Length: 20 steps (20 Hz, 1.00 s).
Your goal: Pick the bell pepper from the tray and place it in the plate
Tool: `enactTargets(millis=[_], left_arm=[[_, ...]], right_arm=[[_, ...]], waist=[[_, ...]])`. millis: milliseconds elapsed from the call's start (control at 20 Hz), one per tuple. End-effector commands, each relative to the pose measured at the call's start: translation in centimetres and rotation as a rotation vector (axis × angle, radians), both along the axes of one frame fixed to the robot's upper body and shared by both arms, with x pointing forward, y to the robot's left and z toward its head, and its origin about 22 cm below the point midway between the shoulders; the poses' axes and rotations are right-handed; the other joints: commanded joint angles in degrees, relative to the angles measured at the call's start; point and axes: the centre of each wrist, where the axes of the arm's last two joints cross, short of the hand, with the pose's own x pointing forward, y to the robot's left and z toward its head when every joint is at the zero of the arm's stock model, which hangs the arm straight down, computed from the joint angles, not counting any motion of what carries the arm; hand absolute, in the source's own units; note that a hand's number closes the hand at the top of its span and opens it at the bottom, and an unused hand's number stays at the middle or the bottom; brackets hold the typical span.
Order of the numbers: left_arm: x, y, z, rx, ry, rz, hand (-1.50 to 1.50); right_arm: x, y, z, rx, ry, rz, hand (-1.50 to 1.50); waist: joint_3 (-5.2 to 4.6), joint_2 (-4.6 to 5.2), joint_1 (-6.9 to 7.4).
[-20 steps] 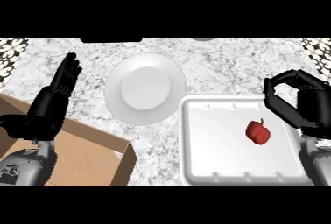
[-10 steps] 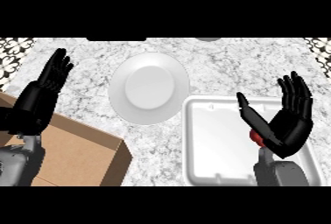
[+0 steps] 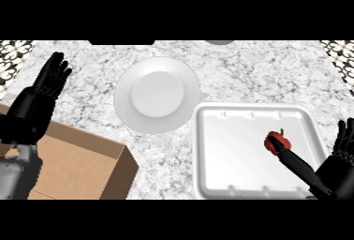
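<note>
The bell pepper (image 3: 275, 139) lay near the tray's (image 3: 228, 140) right edge — the right hand (image 3: 325, 171) open, one finger touching it, not gripping. The plate (image 3: 158, 95) held nothing; left hand (image 3: 41, 96) rested open.

The right robot hand (image 3: 332, 171) is cut off at the worktop's near right corner; only a thumb and some fingers show. Its thumb tip covers the near side of the bell pepper (image 3: 276, 139), so contact cannot be told. The brown box (image 3: 76, 164) runs past the near left edge. Two dark shapes at the far edge are cut off.
</note>
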Motion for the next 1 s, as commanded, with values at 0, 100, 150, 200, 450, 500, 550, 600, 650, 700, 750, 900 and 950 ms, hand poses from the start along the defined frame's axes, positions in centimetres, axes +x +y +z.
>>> enactTargets(millis=[0, 100, 150, 200, 450, 500, 550, 600, 650, 700, 750, 900, 950], left_arm=[[0.1, -0.2, 0.6, 0.005, -0.003, -0.013, 0.00], [-0.1, 0.4, 0.9, 0.010, 0.005, -0.023, 0.00], [0.0, 0.4, 0.9, 0.002, 0.004, 0.001, 0.00], [0.8, -0.4, 1.0, 0.011, 0.008, -0.007, 0.00], [0.2, -0.4, -0.1, 0.019, 0.006, -0.020, 0.00], [-0.2, -1.0, 0.0, 0.013, 0.014, -0.028, 0.00], [0.7, 1.0, 0.8, 0.011, 0.008, -0.029, 0.00], [0.4, -0.4, 0.2, 0.004, 0.007, -0.033, 0.00], [0.7, 0.5, 1.0, 0.010, 0.005, -0.020, 0.00], [1.2, -1.4, 0.8, 0.010, -0.003, -0.028, 0.00], [0.9, 1.4, -0.4, -0.003, 0.015, -0.014, 0.00], [0.6, -0.6, 0.7, 0.012, 0.009, -0.021, 0.00], [-0.8, -0.3, 0.8, 0.008, 0.008, -0.026, 0.00]], right_arm=[[-3.1, -2.8, -0.8, -0.051, 0.290, 0.015, -1.50], [-4.9, -4.0, -1.3, -0.100, 0.439, 0.020, -1.50], [-5.7, -3.5, -1.2, -0.095, 0.494, 0.080, -1.50], [-6.0, -4.9, 0.0, -0.119, 0.550, 0.095, -1.50], [-5.4, -4.9, 3.6, -0.143, 0.787, 0.232, -1.50], [-5.2, -5.7, 4.6, -0.165, 0.831, 0.232, -1.50], [-5.4, -4.9, 4.8, -0.154, 0.842, 0.254, -1.50], [-4.3, -4.1, 5.2, -0.163, 0.856, 0.241, -1.50], [-4.3, -3.9, 6.6, -0.161, 0.868, 0.249, -1.50], [-3.8, -3.3, 6.4, -0.163, 0.875, 0.243, -1.50], [-1.9, -3.7, 5.6, -0.166, 0.897, 0.234, -1.50], [-2.0, -4.2, 4.3, -0.173, 0.929, 0.208, -1.50], [-1.1, -3.2, 5.4, -0.149, 0.937, 0.198, -1.50]], waist=[[-0.15, 0.10, -0.10], [-0.30, 0.11, 0.48], [-0.21, 0.11, 0.34], [-0.27, 0.30, -0.60], [-0.23, 0.38, 1.26], [-0.14, 0.23, 1.24], [-0.05, 0.29, 0.68], [-0.01, 0.30, 1.12], [0.00, 0.23, 0.85], [0.05, 0.24, 0.66], [0.07, 0.35, 1.11], [0.14, 0.17, 0.63], [0.12, 0.14, 0.94]])
